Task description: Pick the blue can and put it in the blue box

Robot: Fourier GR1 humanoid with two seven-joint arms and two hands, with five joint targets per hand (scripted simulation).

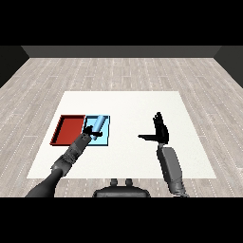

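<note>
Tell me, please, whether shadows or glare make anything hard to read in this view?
Head view: lighting is flat and even, no glare on the white table; no marked shadows; the black left hand merges with the blue can over the light blue tray, so its fingers are hard to read; the right hand stands out clearly.

Two grey forearms, rounded and segmented, darker at the joints. Left hand [89, 132] black, slim fingers. Right hand [160, 131] black too, thumb jutting toward nine o'clock. Right forearm looks lighter grey, smooth-shelled and chunky.
</note>
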